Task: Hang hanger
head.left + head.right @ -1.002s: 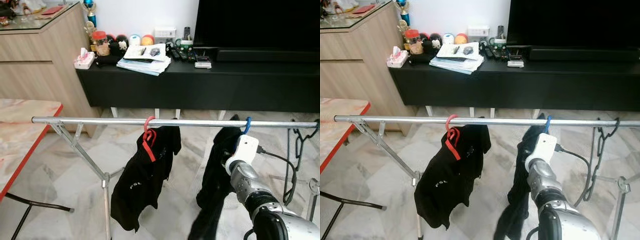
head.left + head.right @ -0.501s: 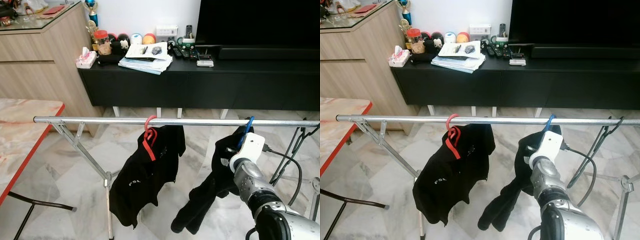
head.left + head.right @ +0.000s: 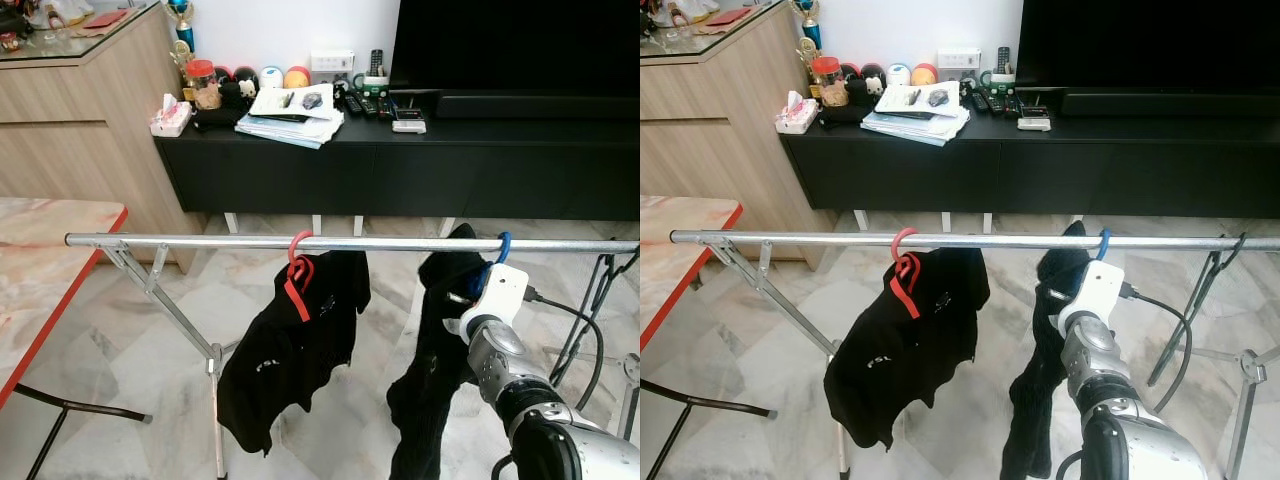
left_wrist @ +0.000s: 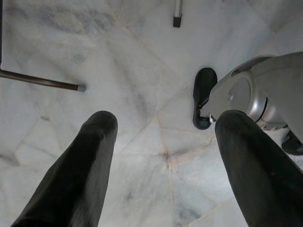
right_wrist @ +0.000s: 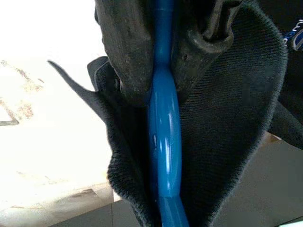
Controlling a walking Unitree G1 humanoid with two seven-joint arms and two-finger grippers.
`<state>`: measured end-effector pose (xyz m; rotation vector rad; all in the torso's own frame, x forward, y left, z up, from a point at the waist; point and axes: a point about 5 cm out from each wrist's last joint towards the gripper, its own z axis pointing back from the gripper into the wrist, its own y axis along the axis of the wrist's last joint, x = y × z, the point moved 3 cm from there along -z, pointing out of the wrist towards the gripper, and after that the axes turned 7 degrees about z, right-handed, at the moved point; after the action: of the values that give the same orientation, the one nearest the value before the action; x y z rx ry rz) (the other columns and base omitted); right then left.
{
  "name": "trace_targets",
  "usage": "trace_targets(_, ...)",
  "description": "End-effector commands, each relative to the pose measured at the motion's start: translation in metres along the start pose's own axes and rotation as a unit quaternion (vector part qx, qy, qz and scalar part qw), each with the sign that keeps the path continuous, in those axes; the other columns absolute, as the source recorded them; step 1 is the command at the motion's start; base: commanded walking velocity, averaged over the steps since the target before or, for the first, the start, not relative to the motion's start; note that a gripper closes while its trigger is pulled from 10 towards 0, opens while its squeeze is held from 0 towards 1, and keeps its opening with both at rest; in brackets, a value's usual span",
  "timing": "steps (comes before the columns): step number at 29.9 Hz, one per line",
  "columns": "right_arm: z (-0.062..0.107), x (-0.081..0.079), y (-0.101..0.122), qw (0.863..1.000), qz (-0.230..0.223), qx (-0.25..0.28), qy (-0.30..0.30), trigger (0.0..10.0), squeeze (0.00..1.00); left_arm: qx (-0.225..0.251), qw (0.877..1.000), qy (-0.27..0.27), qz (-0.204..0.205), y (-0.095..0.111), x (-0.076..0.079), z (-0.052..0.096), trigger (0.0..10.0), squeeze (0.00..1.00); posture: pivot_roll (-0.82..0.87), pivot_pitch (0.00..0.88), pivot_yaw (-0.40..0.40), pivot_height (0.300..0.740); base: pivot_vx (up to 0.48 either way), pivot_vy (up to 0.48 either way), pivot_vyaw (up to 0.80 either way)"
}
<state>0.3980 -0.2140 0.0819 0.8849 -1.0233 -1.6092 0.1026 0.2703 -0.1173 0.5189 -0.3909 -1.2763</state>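
A blue hanger [image 5: 163,123] carries a black garment [image 3: 432,370], and its hook [image 3: 503,241] curves over the silver rail [image 3: 200,241] towards the right end. My right gripper [image 5: 161,90] is shut on the hanger's neck, just below the rail, behind the white wrist housing [image 3: 497,290]. The garment hangs straight down from the hanger. A red hanger [image 3: 297,275] with a black shirt [image 3: 290,360] hangs at the middle of the rail. My left gripper [image 4: 163,123] hangs low over the marble floor, fingers apart with nothing between them.
Empty black hangers [image 3: 597,290] hang at the rail's right end. A red-edged marble table [image 3: 40,270] stands at the left. Behind the rack is a black TV console [image 3: 400,165] with papers and small items, and a wooden cabinet [image 3: 80,110] stands at the back left.
The black garment on the blue hanger, flared out to the left half a second ago, has swung back and now hangs straight down. My right arm stays at the rail.
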Motion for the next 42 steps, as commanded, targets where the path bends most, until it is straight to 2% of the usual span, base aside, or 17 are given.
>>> trace_targets(1,0.001,0.006,-0.006,1.0,-0.013,-0.004,-0.013,0.0,0.0,-0.011,1.0,0.004,0.009,-0.009,-0.002,0.003,10.0,0.0,0.22,0.13,0.037,0.74,0.0,0.0,0.0)
trace_targets(9,0.002,0.001,0.013,0.997,-0.015,0.07,-0.007,0.0,0.0,-0.003,1.0,0.003,0.015,-0.003,0.006,-0.001,10.0,0.0,0.19,0.107,0.018,0.74,0.0,0.0,0.0)
trace_targets(14,0.005,-0.006,0.015,0.995,0.024,0.098,0.011,0.0,0.0,0.001,1.0,-0.002,0.021,0.001,0.014,-0.004,10.0,0.0,0.17,0.094,0.005,0.74,0.0,0.0,0.0)
trace_targets(21,0.008,-0.015,0.011,0.991,0.041,0.121,0.038,0.1,0.0,0.002,1.0,-0.009,0.024,0.004,0.022,-0.007,10.0,0.0,0.14,0.073,-0.02,0.74,0.0,0.0,0.0)
trace_targets(22,0.009,-0.015,0.006,0.991,0.042,0.118,0.04,3.5,0.0,0.002,1.0,-0.01,0.024,0.004,0.023,-0.008,10.0,0.0,0.13,0.067,-0.028,0.74,0.0,0.0,0.0)
trace_targets(24,0.01,-0.015,0.004,0.991,0.041,0.116,0.041,3.5,0.0,0.002,1.0,-0.01,0.025,0.004,0.024,-0.008,10.0,0.0,0.13,0.065,-0.03,0.74,0.0,0.0,0.0)
trace_targets(25,0.012,-0.016,-0.006,0.991,0.054,0.113,0.051,3.0,0.0,0.003,1.0,-0.011,0.025,0.005,0.025,-0.008,10.0,0.0,0.13,0.064,-0.035,0.74,0.0,0.0,0.0)
trace_targets(26,0.013,-0.014,-0.014,0.991,0.057,0.106,0.05,4.5,0.0,0.003,1.0,-0.011,0.026,0.005,0.026,-0.008,10.0,0.0,0.12,0.061,-0.039,0.74,0.0,0.0,0.0)
trace_targets(27,0.014,-0.012,-0.019,0.992,0.059,0.101,0.05,4.5,0.0,0.003,1.0,-0.011,0.026,0.005,0.027,-0.009,10.0,0.0,0.12,0.061,-0.039,0.74,0.0,0.0,0.0)
trace_targets(28,0.015,-0.011,-0.023,0.992,0.061,0.098,0.049,8.2,0.0,0.003,1.0,-0.011,0.028,0.005,0.027,-0.009,10.0,0.0,0.12,0.06,-0.04,0.74,0.0,0.0,0.0)
trace_targets(29,0.016,-0.009,-0.026,0.992,0.063,0.097,0.049,9.4,0.0,0.003,1.0,-0.011,0.029,0.005,0.028,-0.009,10.0,0.0,0.12,0.06,-0.04,0.74,0.0,0.0,0.0)
trace_targets(30,0.017,-0.008,-0.029,0.992,0.064,0.099,0.05,10.0,0.0,0.004,0.999,-0.011,0.032,0.005,0.028,-0.009,10.0,0.0,0.12,0.059,-0.04,0.74,0.0,0.0,0.0)
trace_targets(34,0.02,-0.004,-0.035,0.991,0.065,0.106,0.053,10.0,0.0,0.004,0.999,-0.012,0.033,0.006,0.029,-0.009,10.0,0.0,0.12,0.052,-0.039,0.74,0.0,0.0,0.0)
trace_targets(42,0.032,-0.014,-0.056,0.986,0.081,0.11,0.092,10.0,0.0,0.01,0.999,-0.008,0.039,0.007,0.028,-0.009,10.0,0.0,0.11,0.038,-0.031,0.74,0.0,0.0,0.0)
